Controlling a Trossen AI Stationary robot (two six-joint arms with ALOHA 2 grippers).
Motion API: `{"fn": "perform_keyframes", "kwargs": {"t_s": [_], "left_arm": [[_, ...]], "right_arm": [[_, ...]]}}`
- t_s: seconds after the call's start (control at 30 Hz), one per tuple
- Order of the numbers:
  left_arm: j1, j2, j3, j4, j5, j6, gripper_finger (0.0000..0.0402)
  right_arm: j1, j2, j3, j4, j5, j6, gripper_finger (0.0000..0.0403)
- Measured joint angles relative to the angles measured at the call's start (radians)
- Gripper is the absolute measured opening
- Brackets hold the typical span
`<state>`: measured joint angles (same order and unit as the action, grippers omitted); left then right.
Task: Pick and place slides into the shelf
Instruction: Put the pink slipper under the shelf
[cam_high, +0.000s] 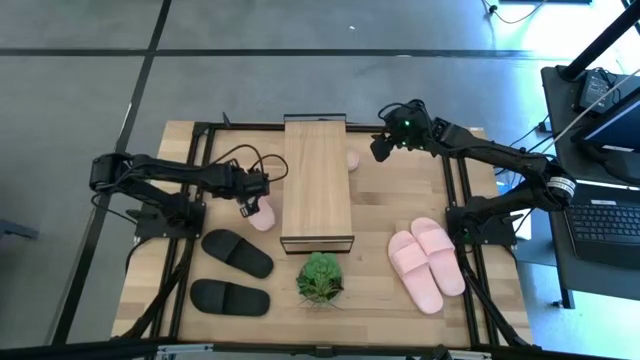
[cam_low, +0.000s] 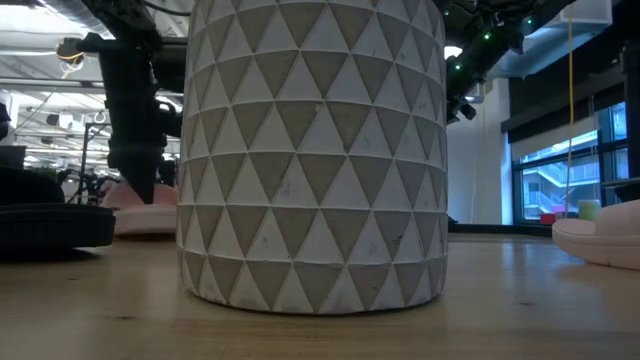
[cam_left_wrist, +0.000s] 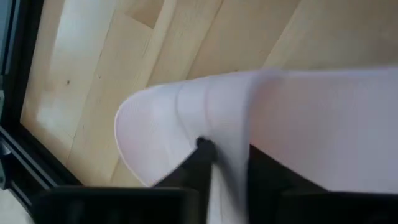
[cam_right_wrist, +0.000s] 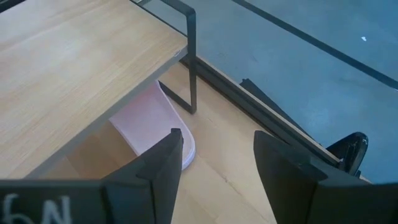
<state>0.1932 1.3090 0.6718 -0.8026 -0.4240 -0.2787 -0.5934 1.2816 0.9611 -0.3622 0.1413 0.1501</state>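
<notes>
The light-wood shelf (cam_high: 316, 180) stands mid-table. One pale pink slide (cam_high: 264, 215) lies just left of it, and my left gripper (cam_high: 249, 206) is shut on it. Another pink slide (cam_right_wrist: 155, 118) lies under the shelf's plank (cam_right_wrist: 74, 68), its end sticking out on the right side (cam_high: 353, 160). My right gripper (cam_right_wrist: 217, 163) hovers open above and to the right of that end. Two more pink slides (cam_high: 427, 262) lie near right. Two black slides (cam_high: 237, 253) (cam_high: 230, 297) lie near left. My left gripper pinches the pink slide at the edge of its wide strap (cam_left_wrist: 231, 134), one finger (cam_left_wrist: 200, 163) on the footbed side and the other (cam_left_wrist: 273, 183) on the strap side. It comes from above, slanting from the table's left. In the low view the slide (cam_low: 140, 218) sits low on the tabletop.
A small green plant (cam_high: 320, 278) in a white patterned pot (cam_low: 310, 150) stands just near of the shelf and fills the low view. The shelf's dark frame post (cam_right_wrist: 191, 59) is close to my right gripper. Bare tabletop (cam_high: 385, 215) lies right of the shelf.
</notes>
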Motion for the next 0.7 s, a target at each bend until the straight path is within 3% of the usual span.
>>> {"fn": "perform_keyframes", "kwargs": {"t_s": [0.07, 0.23, 0.5, 0.7], "left_arm": [[0.000, 0.000, 0.009, -0.009, 0.001, -0.002, 0.0012], [0.004, 0.001, 0.101, -0.146, -0.034, 0.000, 0.0006], [0.064, 0.001, 0.383, -0.541, -0.096, 0.000, 0.0003], [0.075, 0.001, 0.634, -0.654, -0.189, 0.067, 0.0002]], "right_arm": [[0.000, 0.000, 0.000, 0.000, 0.000, -0.001, 0.0197], [0.000, 0.000, 0.000, 0.000, 0.000, -0.002, 0.0197], [0.000, 0.000, 0.000, 0.000, 0.000, -0.005, 0.0197], [0.000, 0.000, 0.000, 0.000, 0.000, -0.005, 0.0197]]}}
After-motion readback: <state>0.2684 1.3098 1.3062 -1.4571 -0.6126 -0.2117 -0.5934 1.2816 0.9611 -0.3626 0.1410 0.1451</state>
